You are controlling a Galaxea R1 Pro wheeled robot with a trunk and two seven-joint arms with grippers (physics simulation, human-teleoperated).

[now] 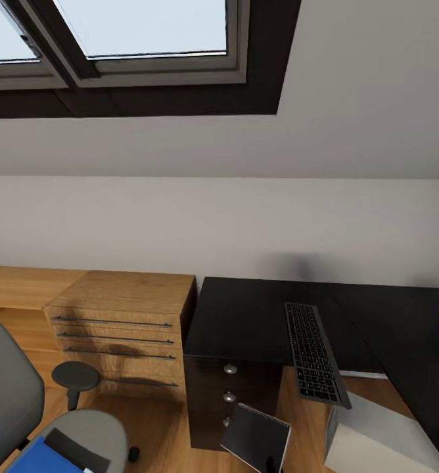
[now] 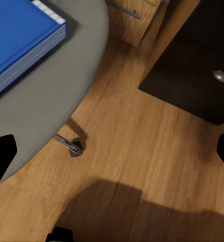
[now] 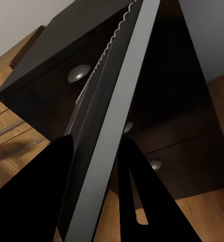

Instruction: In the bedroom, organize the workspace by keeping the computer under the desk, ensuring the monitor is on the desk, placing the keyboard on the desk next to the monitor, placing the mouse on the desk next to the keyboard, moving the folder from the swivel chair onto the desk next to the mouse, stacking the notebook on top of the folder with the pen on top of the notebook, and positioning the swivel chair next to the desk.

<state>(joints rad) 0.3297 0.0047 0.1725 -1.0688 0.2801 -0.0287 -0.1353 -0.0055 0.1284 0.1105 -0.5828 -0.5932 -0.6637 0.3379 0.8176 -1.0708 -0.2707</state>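
Note:
My right gripper (image 3: 97, 143) is shut on the notebook (image 3: 109, 126), a thin grey sheet with a pale edge, held on edge in front of the desk's dark drawer unit (image 3: 51, 85). In the head view the notebook (image 1: 255, 437) hangs tilted beside the drawers (image 1: 229, 394). The keyboard (image 1: 315, 351) lies on the black desk (image 1: 246, 315), its near end past the edge. The blue folder (image 1: 45, 456) rests on the swivel chair (image 1: 9, 394). My left gripper (image 2: 112, 151) is open over the floor, beside the chair seat (image 2: 51, 85) and folder (image 2: 16, 40). The computer (image 1: 377, 440) stands under the desk.
A light wooden dresser (image 1: 124, 315) with bar handles stands left of the desk. The chair's black armrest (image 1: 75, 376) is near it. A castor (image 2: 75, 147) sits on the wooden floor (image 2: 142, 151). A sloped wall and skylight (image 1: 140, 33) rise behind.

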